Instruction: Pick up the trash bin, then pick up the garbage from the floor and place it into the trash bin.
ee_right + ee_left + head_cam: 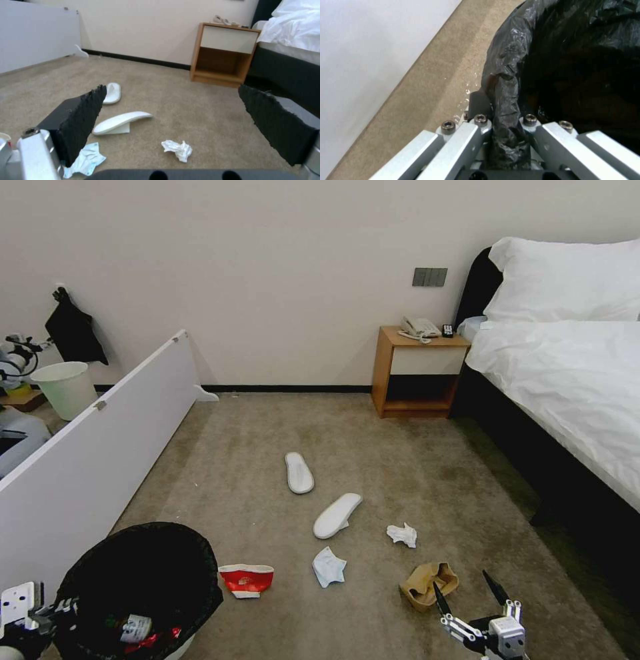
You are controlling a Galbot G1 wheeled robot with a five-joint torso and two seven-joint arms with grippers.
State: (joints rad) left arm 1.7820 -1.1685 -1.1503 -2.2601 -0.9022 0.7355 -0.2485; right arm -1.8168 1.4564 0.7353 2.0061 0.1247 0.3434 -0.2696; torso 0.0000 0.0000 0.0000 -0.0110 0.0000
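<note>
The trash bin (pixel 140 573), round and lined with a crinkly black bag, is at the near left. My left gripper (pixel 40 613) is shut on its rim; the left wrist view shows the bin (pixel 573 62) and that gripper (pixel 505 125) pinching the bag-covered edge. A bottle (pixel 135 628) and something red lie inside. My right gripper (pixel 463 583) hangs open just right of the brown paper bag (pixel 427 583). Also on the carpet are a red cup (pixel 247 580), a bluish tissue (pixel 329 567), a white tissue (pixel 402 534) and two slippers (pixel 299 472) (pixel 337 515). Beyond the right gripper (pixel 171 88) lie the white tissue (pixel 177 149) and a slipper (pixel 120 121).
A white panel (pixel 87 460) slants along the left, with a pale bucket (pixel 67 388) behind it. A wooden nightstand (pixel 419 372) stands at the far wall beside the bed (pixel 567 373) on the right. Open carpet lies between the litter and the nightstand.
</note>
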